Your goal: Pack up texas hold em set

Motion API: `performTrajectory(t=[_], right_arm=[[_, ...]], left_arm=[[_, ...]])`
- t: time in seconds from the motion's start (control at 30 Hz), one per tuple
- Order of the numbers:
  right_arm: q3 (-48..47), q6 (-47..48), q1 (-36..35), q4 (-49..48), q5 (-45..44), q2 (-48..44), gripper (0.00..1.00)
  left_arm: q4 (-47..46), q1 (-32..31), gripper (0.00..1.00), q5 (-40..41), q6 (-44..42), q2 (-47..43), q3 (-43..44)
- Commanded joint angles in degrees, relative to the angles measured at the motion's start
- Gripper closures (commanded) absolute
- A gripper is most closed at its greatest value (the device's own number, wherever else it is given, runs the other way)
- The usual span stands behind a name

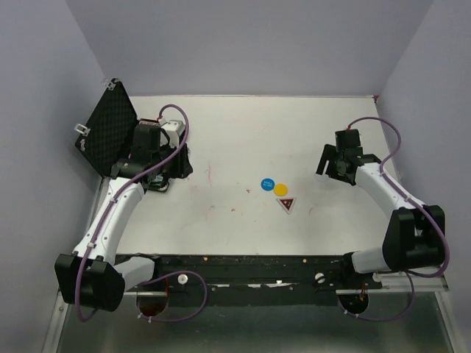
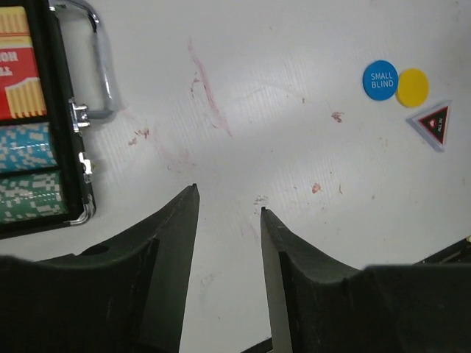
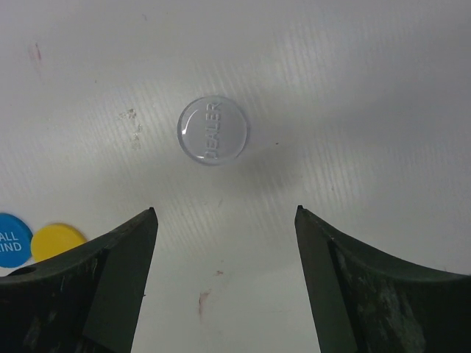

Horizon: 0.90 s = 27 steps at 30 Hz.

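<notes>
Right wrist view: right hand point(image 3: 225, 209) spread and empty, clear dealer disc point(image 3: 213, 130) at upper centre ahead of it; I'd centre over it before pinching.

The left arm point(image 1: 110, 213) is angling from its near-left base toward the far left, with its wrist bending downward. Its jaws are standing partly apart, and the two dark fingers point(image 2: 158, 272) are gripping nothing between them. The right arm point(image 1: 383, 187) is rising from the near right, its elbow sitting high and its forearm running toward the far right, wrist tipping down. Its jaws are gaping wider, and the fingers point(image 3: 103, 287) are holding nothing.
</notes>
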<state>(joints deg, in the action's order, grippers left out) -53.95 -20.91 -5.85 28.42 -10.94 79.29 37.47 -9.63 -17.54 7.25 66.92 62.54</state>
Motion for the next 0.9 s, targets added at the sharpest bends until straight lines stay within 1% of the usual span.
performTrajectory(t=[0.0, 0.2, 0.27, 0.4, 0.63, 0.87], right_arm=[[-1.50, 1.04, -1.01, -0.21, -1.37, 3.76, 0.16], [-3.79, 1.83, -1.36, -0.65, -3.04, 11.76, 0.16], [-3.97, 2.62, -1.36, -2.23, -1.72, 13.08, 0.16], [-7.12, 3.59, -1.36, -1.35, -1.36, 17.47, 0.17], [-9.85, 4.21, -1.36, -1.18, -0.84, 21.61, 0.21], [-10.29, 4.73, -1.36, -1.00, -1.01, 23.98, 0.24]], left_arm=[[-3.11, -1.80, 0.49, -3.20, 2.33, -3.45, -3.83], [-3.46, -2.24, 0.49, -2.06, 2.33, -6.00, -5.06], [-3.37, -2.24, 0.49, -1.71, 2.33, -6.44, -5.24], [-3.55, -2.32, 0.49, -2.50, 2.60, -6.27, -5.42], [-3.20, -2.50, 0.49, -2.76, 2.69, -5.31, -5.24], [-2.93, -2.76, 0.49, -2.76, 2.60, -4.86, -5.15]])
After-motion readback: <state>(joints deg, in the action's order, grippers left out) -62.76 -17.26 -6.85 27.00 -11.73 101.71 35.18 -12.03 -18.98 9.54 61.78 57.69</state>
